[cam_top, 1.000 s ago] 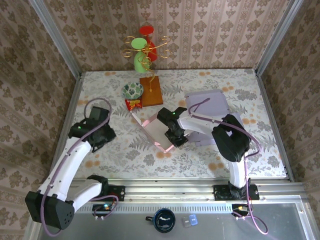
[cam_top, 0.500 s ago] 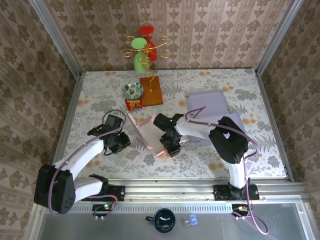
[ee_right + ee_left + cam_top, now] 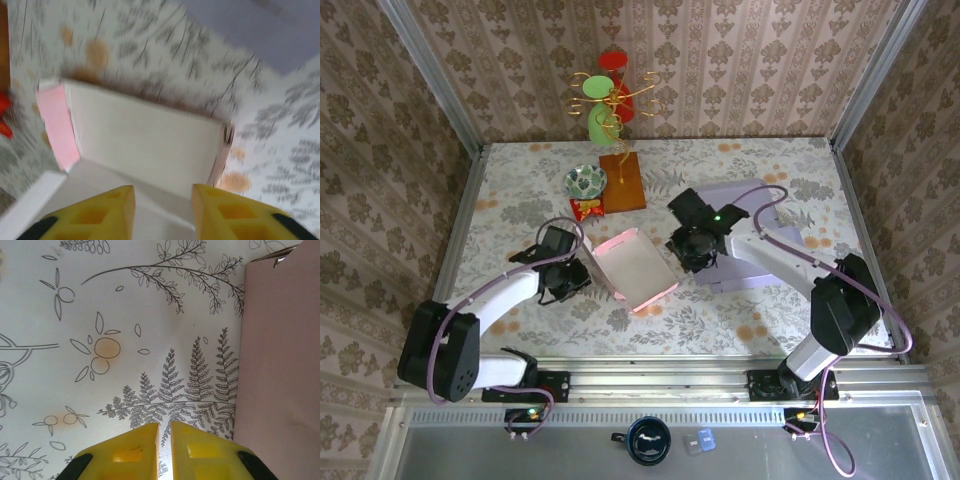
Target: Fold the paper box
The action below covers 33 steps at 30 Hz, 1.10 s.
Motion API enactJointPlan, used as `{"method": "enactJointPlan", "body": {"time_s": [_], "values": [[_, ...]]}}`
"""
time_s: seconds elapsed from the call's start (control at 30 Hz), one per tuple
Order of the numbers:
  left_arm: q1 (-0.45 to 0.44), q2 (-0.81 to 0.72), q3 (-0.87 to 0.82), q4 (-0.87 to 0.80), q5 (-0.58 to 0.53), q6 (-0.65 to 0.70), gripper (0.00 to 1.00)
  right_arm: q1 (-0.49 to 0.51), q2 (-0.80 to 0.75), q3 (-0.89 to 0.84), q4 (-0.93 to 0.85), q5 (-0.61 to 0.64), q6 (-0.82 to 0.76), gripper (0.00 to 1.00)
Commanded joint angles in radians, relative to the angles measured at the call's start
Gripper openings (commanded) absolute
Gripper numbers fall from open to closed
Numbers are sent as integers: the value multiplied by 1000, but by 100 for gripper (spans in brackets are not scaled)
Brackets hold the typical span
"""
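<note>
Paper box [image 3: 150, 140] blurred, cropped below

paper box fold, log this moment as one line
pink paper box: open-topped, on table | left gripper: shut, empty, beside box's left wall | right gripper: open, empty, by box's right side

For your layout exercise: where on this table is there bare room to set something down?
Free: the near strip between paper box and front rail; the far right corner behind the lavender sheet. Crowded: around the bowl, wooden board and snack packet.
</note>
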Motion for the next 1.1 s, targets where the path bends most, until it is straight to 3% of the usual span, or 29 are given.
{"method": "enactJointPlan", "body": {"time_s": [0.0,0.37,0.77,1.07], "values": [[-11,23,6,28,9,-34,15,-71,36,-95,93,-23,-95,33],[-17,91,-7,106,23,-72,14,-109,276,-68,201,-178,-158,20],[-17,151,1,181,52,-102,12,-59,280,-104,276,-254,-74,19],[-47,154,-6,254,69,-131,9,-25,247,-119,265,-244,-20,17]]}}
